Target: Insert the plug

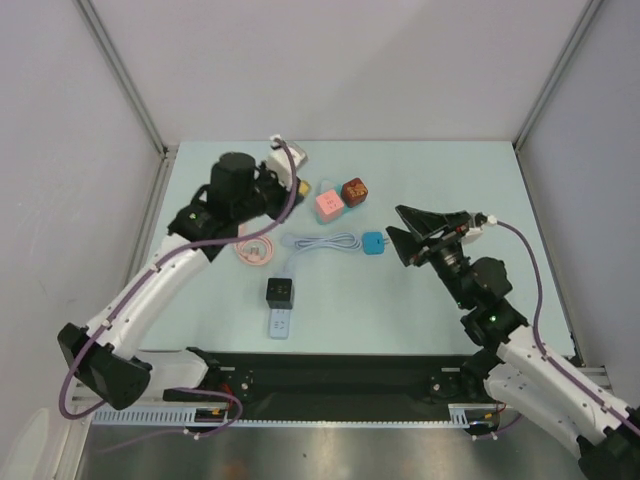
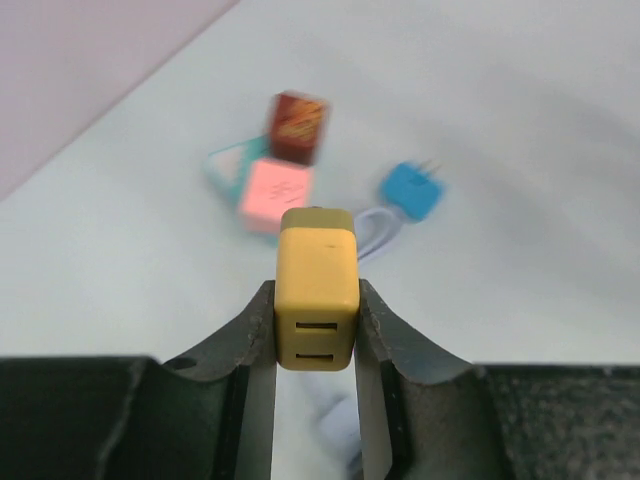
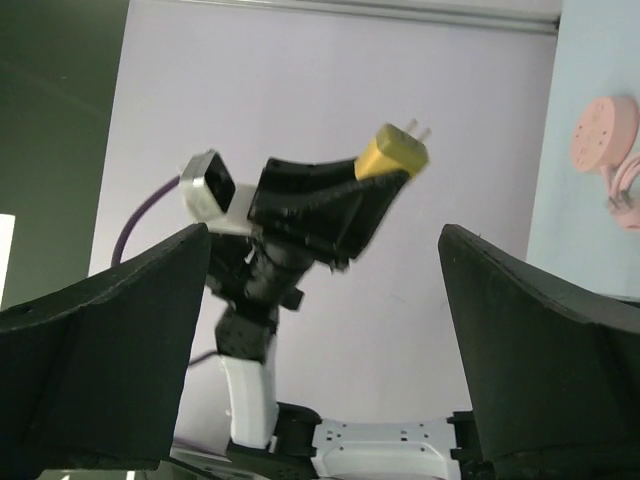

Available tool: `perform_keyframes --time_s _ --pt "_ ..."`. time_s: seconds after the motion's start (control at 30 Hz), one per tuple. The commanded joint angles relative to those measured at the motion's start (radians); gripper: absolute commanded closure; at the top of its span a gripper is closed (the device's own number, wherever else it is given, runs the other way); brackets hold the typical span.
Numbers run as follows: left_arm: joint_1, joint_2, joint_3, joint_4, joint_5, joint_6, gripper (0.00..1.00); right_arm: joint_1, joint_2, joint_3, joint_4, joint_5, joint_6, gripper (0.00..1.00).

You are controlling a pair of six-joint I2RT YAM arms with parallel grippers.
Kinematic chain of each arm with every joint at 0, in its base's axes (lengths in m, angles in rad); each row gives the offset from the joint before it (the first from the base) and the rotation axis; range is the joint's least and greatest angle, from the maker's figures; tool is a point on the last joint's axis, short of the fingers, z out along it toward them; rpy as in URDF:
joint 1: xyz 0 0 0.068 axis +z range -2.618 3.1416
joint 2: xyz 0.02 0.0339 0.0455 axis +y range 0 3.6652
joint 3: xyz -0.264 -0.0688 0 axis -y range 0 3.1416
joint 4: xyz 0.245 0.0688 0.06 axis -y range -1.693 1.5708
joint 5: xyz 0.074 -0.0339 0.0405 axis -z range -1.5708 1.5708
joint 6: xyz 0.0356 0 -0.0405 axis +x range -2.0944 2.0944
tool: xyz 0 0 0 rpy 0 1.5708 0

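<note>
My left gripper is shut on a yellow plug adapter, its two slots facing the camera. It is held above the back of the table, just left of centre, as the top view shows. The right wrist view shows the adapter's prongs pointing up and away. A blue plug on a coiled white cable lies mid-table; it also shows in the left wrist view. A white power strip with a black cube on it lies nearer. My right gripper is open, empty and raised beside the blue plug.
A pink cube and a reddish-brown cube sit at the back; they also show in the left wrist view. A pink round socket with its cable lies left of the white cable. Walls enclose the table.
</note>
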Motion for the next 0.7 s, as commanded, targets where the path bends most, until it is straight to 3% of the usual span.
perform_keyframes --time_s 0.0,0.13,0.33,0.57,0.67 --pt "0.141 0.061 0.164 -0.303 -0.098 0.248 1.0 -0.052 -0.104 -0.02 -0.131 -0.02 -0.09 0.0" --pt "0.288 0.148 0.212 -0.367 -0.176 0.344 1.0 -0.141 -0.165 -0.007 -0.213 -0.061 -0.171 0.0" --pt "0.484 0.369 0.345 -0.453 -0.12 0.338 0.99 -0.258 -0.129 0.006 -0.251 -0.213 -0.253 0.0" --pt "0.572 0.624 0.522 -0.528 -0.15 0.367 1.0 -0.273 -0.044 0.0 -0.225 -0.264 -0.325 0.0" --pt "0.581 0.661 0.537 -0.533 -0.173 0.384 1.0 -0.284 -0.015 0.003 -0.222 -0.268 -0.357 0.0"
